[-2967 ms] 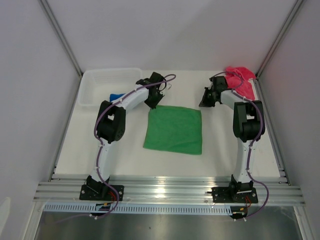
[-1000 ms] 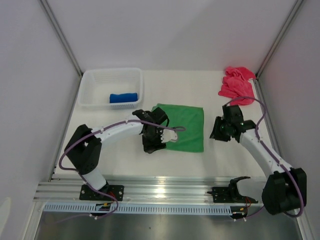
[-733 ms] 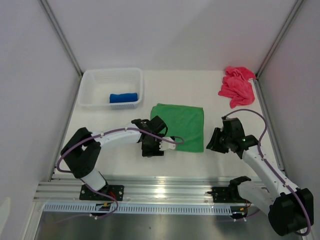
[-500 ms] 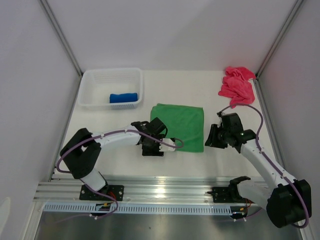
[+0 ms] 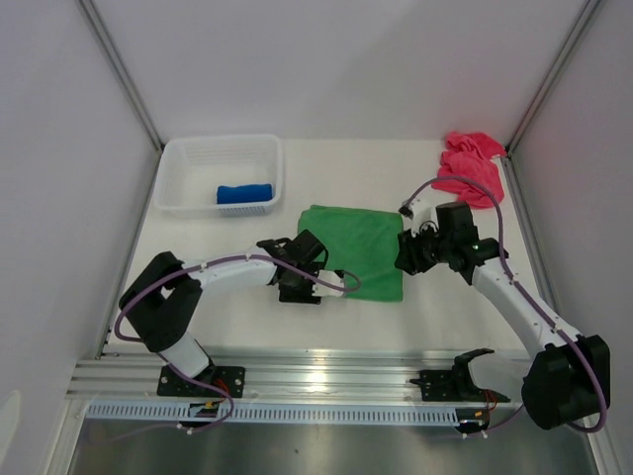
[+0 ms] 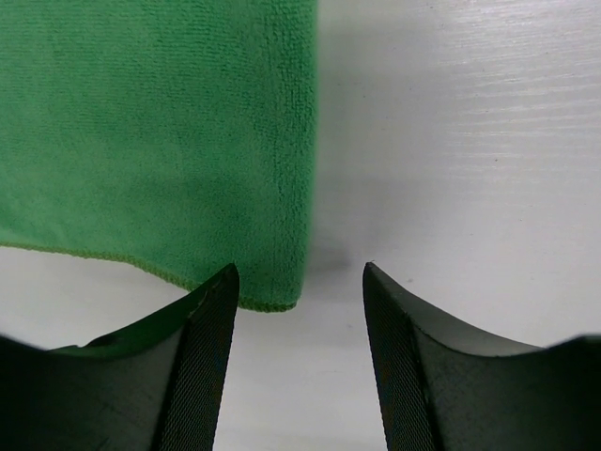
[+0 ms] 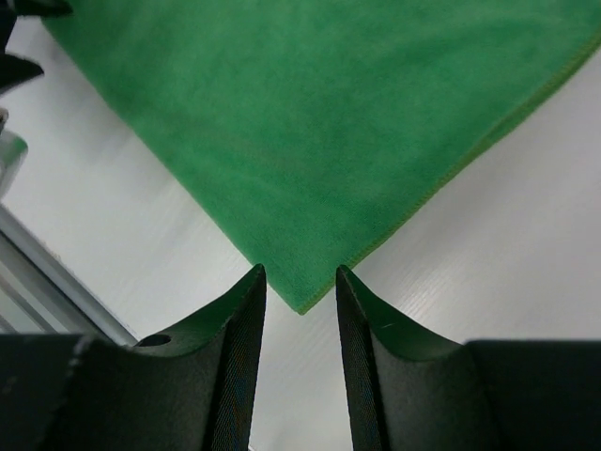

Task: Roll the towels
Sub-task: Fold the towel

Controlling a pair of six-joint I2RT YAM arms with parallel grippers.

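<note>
Left claw (image 6: 300, 274) stands spread at the 7 o'clock corner of the flat green cloth towel (image 5: 356, 247); that corner lies in the gap, and nothing is pinched. Right claw (image 7: 299, 274), its jaws narrowly apart, hangs at the towel's 4 o'clock side with a corner tip below its gap. At 10 o'clock the rolled royal blue towel (image 5: 243, 192) lies in the white plastic basket (image 5: 170, 163). At 2 o'clock sits the crumpled pink towel (image 5: 473, 168).
</note>
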